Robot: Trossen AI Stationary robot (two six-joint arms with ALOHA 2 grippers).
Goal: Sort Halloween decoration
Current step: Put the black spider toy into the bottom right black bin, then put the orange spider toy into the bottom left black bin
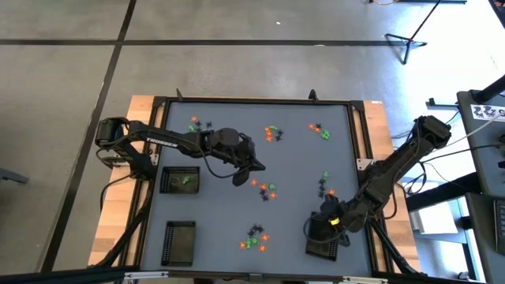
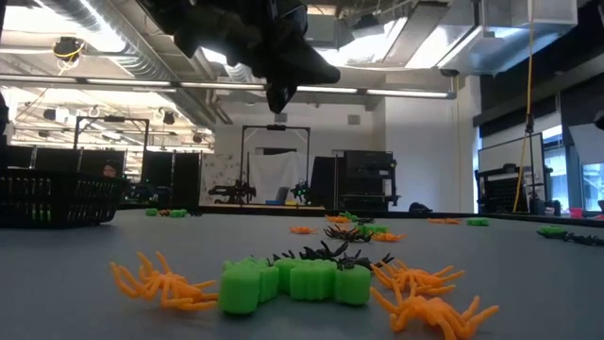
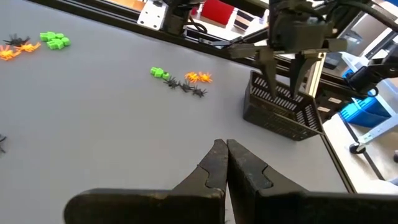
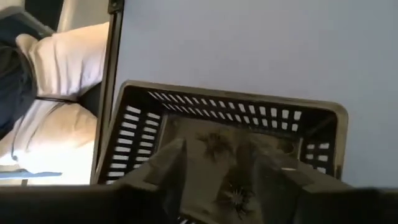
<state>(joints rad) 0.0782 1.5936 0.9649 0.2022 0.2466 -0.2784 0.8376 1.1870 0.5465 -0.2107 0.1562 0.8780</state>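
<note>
Black spider trinkets (image 4: 214, 144) lie on the floor of a black mesh tray (image 4: 134, 118) directly beneath the right gripper (image 4: 217, 171), whose fingers (image 4: 171, 168) stand spread apart above it with nothing between them. In the high view that right gripper (image 1: 330, 218) hangs over the tray (image 1: 319, 246) at the near right of the grey surface (image 1: 229, 205). Further out from it, small heaps of orange, green and black trinkets (image 1: 266, 189) are scattered across the surface, one cluster (image 1: 255, 239) just to its left. The left gripper (image 3: 225, 163), fingers pressed together and empty, hovers over the middle of the surface near the central heap. Beside that arm a second tray (image 1: 180, 180) holds green pieces; a third tray (image 1: 179, 241) sits nearer the front.
</note>
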